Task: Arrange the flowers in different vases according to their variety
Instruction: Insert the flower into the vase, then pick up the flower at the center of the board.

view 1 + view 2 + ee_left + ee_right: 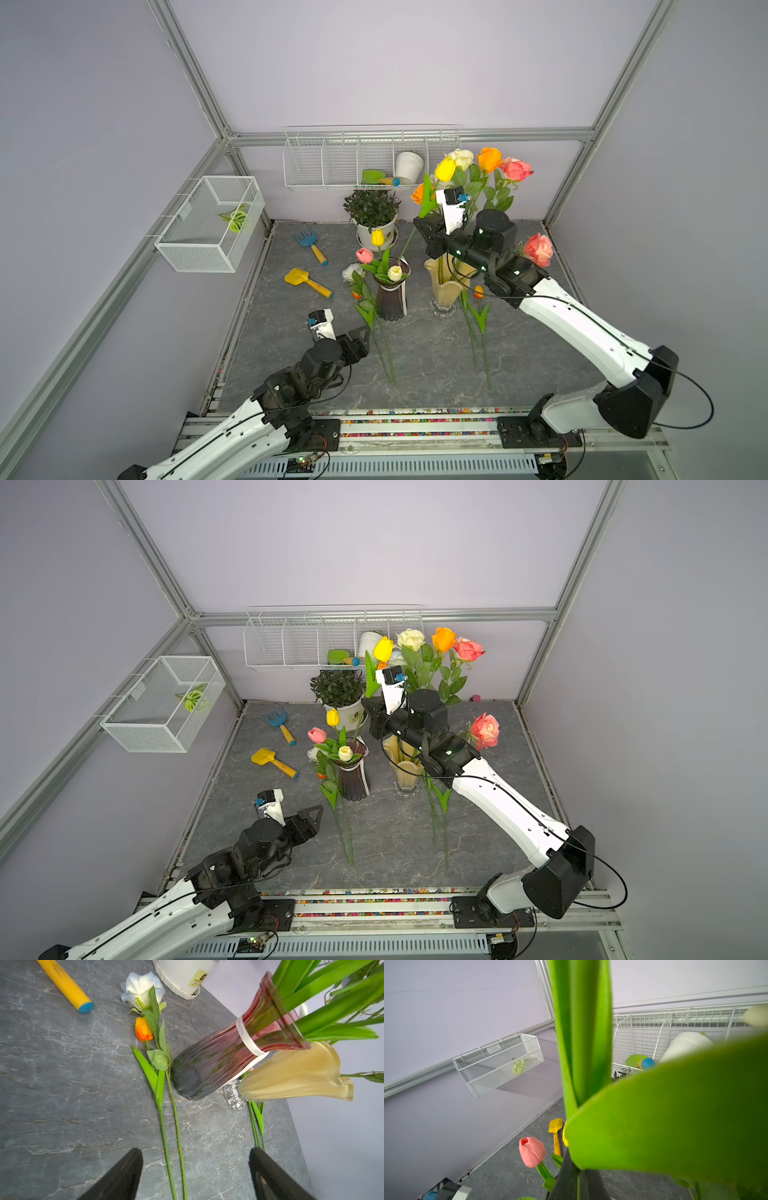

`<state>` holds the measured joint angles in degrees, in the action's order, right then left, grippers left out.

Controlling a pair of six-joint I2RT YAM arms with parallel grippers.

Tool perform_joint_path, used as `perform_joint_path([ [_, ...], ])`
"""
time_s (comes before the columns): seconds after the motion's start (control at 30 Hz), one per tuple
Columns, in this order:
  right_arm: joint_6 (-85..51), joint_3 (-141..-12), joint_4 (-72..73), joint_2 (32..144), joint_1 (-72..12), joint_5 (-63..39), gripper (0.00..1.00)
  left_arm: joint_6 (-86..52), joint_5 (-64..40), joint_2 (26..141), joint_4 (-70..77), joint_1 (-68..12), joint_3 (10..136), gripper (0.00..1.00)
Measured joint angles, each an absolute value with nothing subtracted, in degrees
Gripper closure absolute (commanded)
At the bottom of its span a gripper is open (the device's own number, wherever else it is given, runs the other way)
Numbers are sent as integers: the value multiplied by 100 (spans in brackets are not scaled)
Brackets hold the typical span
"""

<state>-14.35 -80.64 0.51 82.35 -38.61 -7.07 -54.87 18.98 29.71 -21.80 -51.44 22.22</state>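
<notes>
My right gripper (pixel 422 227) (pixel 579 1178) is shut on the green stem of a yellow tulip (pixel 445 168), whose lower end reaches the rim of the dark purple vase (pixel 390 296) (pixel 218 1064). That vase holds yellow (pixel 377 237), pink (pixel 532 1151) and cream (pixel 395 272) tulips. The pale yellow vase (pixel 446 286) (pixel 291 1076) holds roses (pixel 489 158). A white-blue rose (pixel 143 987) and an orange tulip (pixel 143 1029) lie on the table. Their stems lie beyond the fingers of my open left gripper (pixel 362 332) (pixel 195 1167). Another orange tulip (pixel 478 291) lies right of the yellow vase.
A bushy potted plant (pixel 373 212) stands behind the vases. A blue rake (pixel 309 243) and yellow shovel (pixel 307 280) lie at the left. A wire basket (pixel 208 224) hangs on the left wall. A wire shelf (pixel 324 162) on the back wall carries a white pot (pixel 409 166).
</notes>
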Motion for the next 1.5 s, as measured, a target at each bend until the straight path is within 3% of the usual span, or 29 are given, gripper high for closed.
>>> perform_joint_path([
  [0.23,-1514,-7513,110,8495,-3861,-609,100,-5502,1361,3809,-1813,-4886,2248,17],
  [0.37,-1581,-7365,95,8621,-3861,-757,50,-5502,1197,4163,-1752,-4781,2294,20],
  [0.4,-1599,-7356,86,8632,-3861,-794,42,-5507,1184,4195,-1734,-4757,2298,20],
  [0.47,-1588,-7352,47,8635,-3863,-891,33,-5505,1140,4224,-1697,-4716,2303,21],
  [0.83,-1669,-6978,-814,8278,-3931,-969,7,-5505,897,4335,-1651,-4486,2373,27],
  [1.03,-1597,-6639,-1347,7411,-4051,-751,10,-5524,537,4880,-1503,-4195,2491,46],
  [1.5,-1400,-6182,-2209,5800,-4073,-191,37,-5634,-204,6427,-1531,-3625,2869,51],
])
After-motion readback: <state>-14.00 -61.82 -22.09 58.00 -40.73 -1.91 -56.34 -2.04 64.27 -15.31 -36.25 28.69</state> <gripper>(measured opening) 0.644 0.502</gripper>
